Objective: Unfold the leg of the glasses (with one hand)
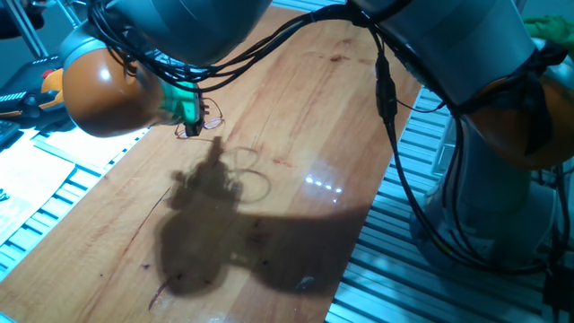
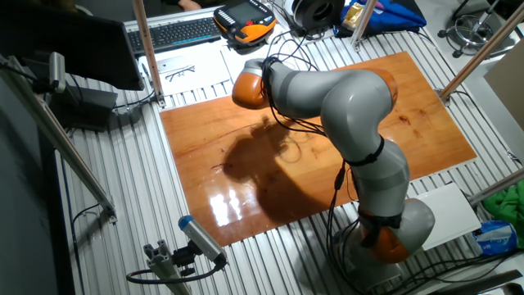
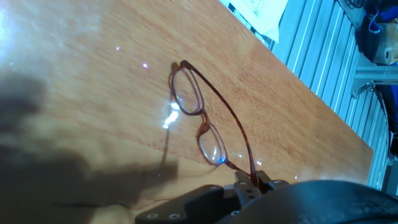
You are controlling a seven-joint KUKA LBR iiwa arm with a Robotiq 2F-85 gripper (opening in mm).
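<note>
The glasses (image 3: 199, 115) are thin, reddish-brown and wire-framed. They are held just above the wooden board (image 3: 93, 74), with their shadow cast on the wood. One leg runs from the far lens corner down to my fingertips (image 3: 247, 182). My gripper (image 3: 255, 180) is shut on the end of that leg. In one fixed view the gripper (image 1: 194, 115) hangs under the teal-ringed wrist with the glasses (image 1: 199, 126) at its tip, near the board's far left edge. In the other fixed view the arm (image 2: 327, 90) hides the gripper and the glasses.
The wooden board (image 1: 296, 179) lies on a slatted aluminium table (image 2: 123, 188). Black cables (image 1: 386, 90) hang from the arm over the board. Beyond the board's far edge are a paper sheet (image 2: 184, 70), a keyboard (image 2: 176, 33) and an orange pendant (image 2: 246, 20).
</note>
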